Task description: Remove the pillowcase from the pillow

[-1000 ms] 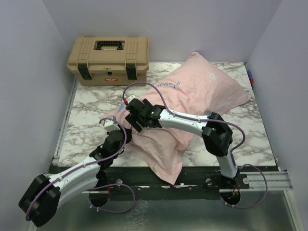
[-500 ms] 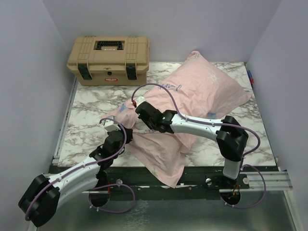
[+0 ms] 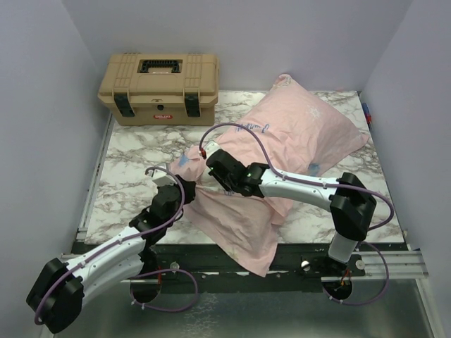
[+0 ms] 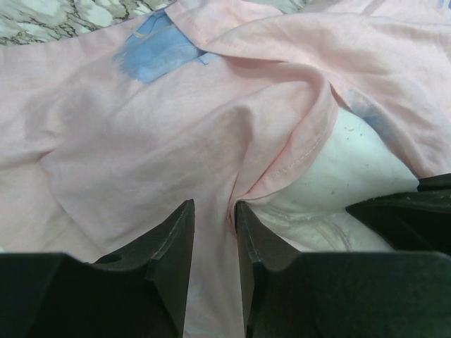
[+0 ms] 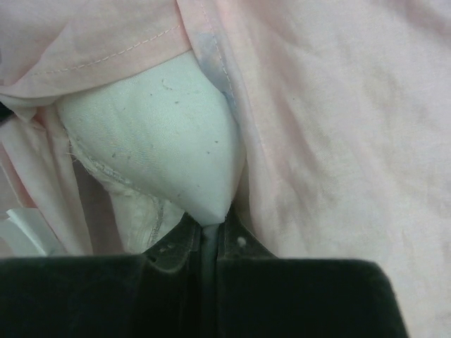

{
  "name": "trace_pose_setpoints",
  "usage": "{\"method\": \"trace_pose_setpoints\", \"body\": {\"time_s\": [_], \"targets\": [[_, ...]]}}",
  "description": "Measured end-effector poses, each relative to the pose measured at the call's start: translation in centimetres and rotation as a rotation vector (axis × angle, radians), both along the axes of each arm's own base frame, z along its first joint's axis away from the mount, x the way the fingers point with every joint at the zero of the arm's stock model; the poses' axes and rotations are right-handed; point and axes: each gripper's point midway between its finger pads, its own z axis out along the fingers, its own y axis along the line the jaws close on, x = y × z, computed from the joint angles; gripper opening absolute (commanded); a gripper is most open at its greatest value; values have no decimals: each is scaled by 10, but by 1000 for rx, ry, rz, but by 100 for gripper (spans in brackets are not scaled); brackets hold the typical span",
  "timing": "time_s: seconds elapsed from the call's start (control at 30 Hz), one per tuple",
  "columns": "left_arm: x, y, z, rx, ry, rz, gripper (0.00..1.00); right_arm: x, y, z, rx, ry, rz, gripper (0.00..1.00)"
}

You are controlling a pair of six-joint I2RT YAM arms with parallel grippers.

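Note:
The pillowcase [image 3: 303, 130] shows its pale pink side and lies diagonally across the marble table, its loose end hanging over the near edge. At its open hem [image 4: 310, 151] a white corner of the pillow [image 4: 352, 162] pokes out. My left gripper [image 3: 184, 191] pinches a fold of the pink fabric just beside that hem, the cloth running between its narrow-set fingers [image 4: 180, 239]. My right gripper [image 3: 215, 165] is shut on the tip of the pillow [image 5: 155, 134] corner, with the pillowcase [image 5: 338, 127] bunched around it.
A tan toolbox [image 3: 159, 86] stands at the back left of the marble table [image 3: 134, 151]. Lilac walls close in the left, back and right sides. A small blue and red object [image 3: 366, 111] lies at the far right edge.
My right gripper has shifted to the right along the pillowcase opening and closed on the pillow's white corner. My left gripper has crept slightly forward, still holding the fabric.

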Motion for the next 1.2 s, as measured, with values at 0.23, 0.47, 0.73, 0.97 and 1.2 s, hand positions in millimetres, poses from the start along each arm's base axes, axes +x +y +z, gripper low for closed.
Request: {"method": "trace_pose_setpoints", "body": {"time_s": [0.23,0.47,0.73,0.97,1.2], "targets": [[4,-11,1,13,14,-43,53,-1,-1,1,7,4,-3,1],[5,-21,4,9,4,-94,56,-1,0,0,20,16,-6,1],[19,-27,10,27,-10,-74,44,-3,-1,1,28,19,-2,0],[31,-17,1,86,3,2,19,-14,-12,8,79,14,18,1],[35,-14,9,69,-25,31,18,-27,-30,28,205,10,58,1]]}}
